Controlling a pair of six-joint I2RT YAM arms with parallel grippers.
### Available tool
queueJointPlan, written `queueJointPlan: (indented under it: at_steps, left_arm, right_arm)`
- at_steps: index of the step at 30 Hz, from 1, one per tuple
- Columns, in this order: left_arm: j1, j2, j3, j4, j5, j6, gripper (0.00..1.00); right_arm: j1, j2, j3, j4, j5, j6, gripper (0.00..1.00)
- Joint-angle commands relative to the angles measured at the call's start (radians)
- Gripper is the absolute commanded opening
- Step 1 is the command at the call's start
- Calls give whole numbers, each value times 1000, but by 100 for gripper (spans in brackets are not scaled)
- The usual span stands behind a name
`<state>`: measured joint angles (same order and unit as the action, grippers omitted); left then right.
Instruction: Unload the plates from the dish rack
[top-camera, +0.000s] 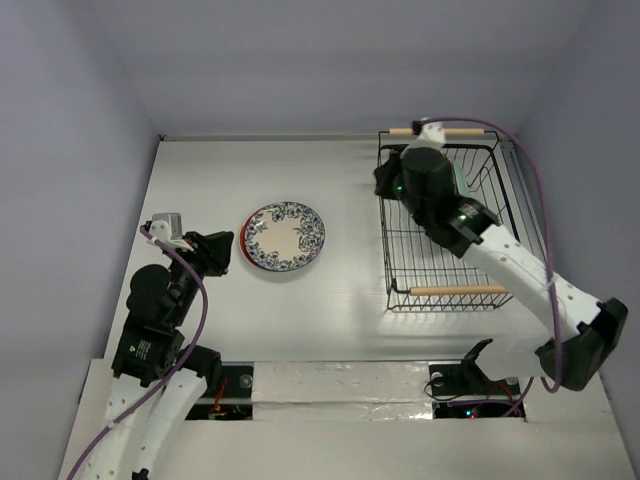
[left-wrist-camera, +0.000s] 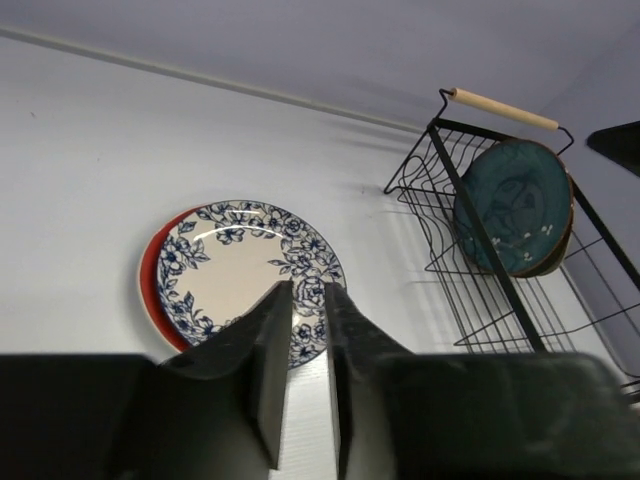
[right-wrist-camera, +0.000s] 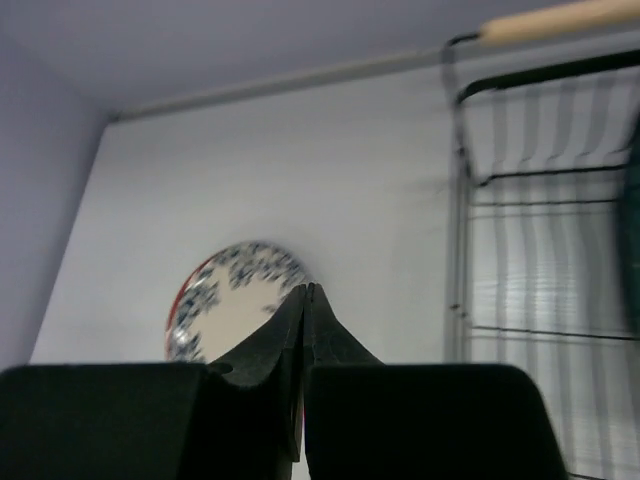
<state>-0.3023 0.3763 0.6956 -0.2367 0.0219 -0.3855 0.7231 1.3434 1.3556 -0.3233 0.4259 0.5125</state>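
Table (top-camera: 330, 330), pale grey, walled on three sides. Dish rack (top-camera: 415, 255), black wire with two wooden dowel handles, at right of the table. Dark teal plate (left-wrist-camera: 512, 205) standing on edge inside the rack, a brown plate (left-wrist-camera: 548, 268) close behind it. Floral plate (top-camera: 286, 237), white with blue pattern, lying flat left of centre and well apart from the rack, stacked on a red plate (top-camera: 243, 250) that shows as a crescent. Right gripper (right-wrist-camera: 305, 290) at the rack's left side, fingers pressed together, empty. Left gripper (left-wrist-camera: 308, 290) just beside the stack's near-left edge, fingers narrowly parted, holding nothing.
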Motion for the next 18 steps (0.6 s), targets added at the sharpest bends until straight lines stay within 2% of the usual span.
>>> queueJointPlan:
  at_steps: [1, 4, 5, 6, 7, 11, 15, 18]
  left_arm:
    - [-6, -8, -5, 37, 4, 0, 12]
    - [-6, -7, -5, 39, 0, 2, 7]
    - [-6, -5, -5, 39, 3, 2, 7]
    - [-6, -4, -5, 39, 1, 0, 6]
    - [-6, -4, -4, 37, 1, 2, 6]
    - [-6, -5, -4, 37, 3, 0, 12]
    - [-6, -8, -2, 34, 3, 2, 22]
    - [-6, -8, -2, 33, 3, 0, 24]
  right_arm:
    - [-106, -23, -9, -154, 158, -88, 0]
    - [-175, -53, -33, -204, 178, -111, 0]
    - [-194, -56, -39, -215, 188, -114, 4]
    - [-209, -58, -58, -226, 191, -117, 8]
    - [-243, -58, -65, -232, 180, -124, 19]
    - [-290, -62, -101, -235, 175, -126, 37]
    - [-314, -41, -121, -220, 145, -131, 40]
    - [-335, -6, -138, -208, 136, -126, 40]
